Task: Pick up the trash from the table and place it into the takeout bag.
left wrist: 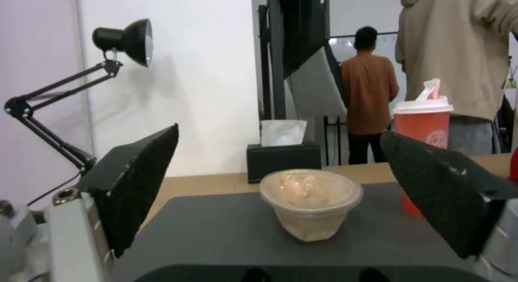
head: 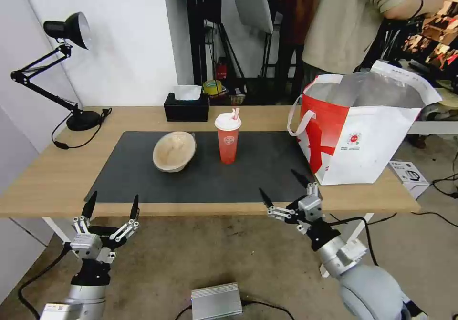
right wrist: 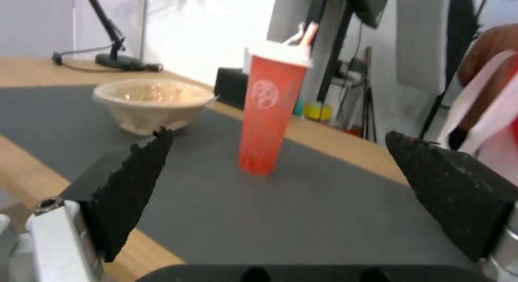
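The left gripper (head: pixel 111 204) hangs above and in front of the worktop's (head: pixel 57 177) near edge, at the left, with its 2 fingers spread wide and nothing between them. The right gripper (head: pixel 285 185) sits at the near edge farther right, just in front of the takeout bag (head: pixel 377 143), also spread wide and empty.

On the dark grey mat (head: pixel 248 177), the tan paper bowl (head: pixel 174 151) rests left of centre, tipped slightly toward the robot; the left wrist view shows it (left wrist: pixel 311 201) between that gripper's fingers (left wrist: pixel 135 181), well apart from them. The red drink cup (head: pixel 228 139) stands upright just right of the bowl, apart from it, with a white lid and straw on top. The right wrist view shows the cup (right wrist: pixel 267 116) ahead of that gripper.

The takeout bag stands open at the right end of the worktop, its red panel facing the cup, overlapping the mat's right edge.

Behind the bowl and cup, a black tissue box (head: pixel 186 106) sits at the far edge. A black desk lamp (head: pixel 67 67) stands at the far left corner.
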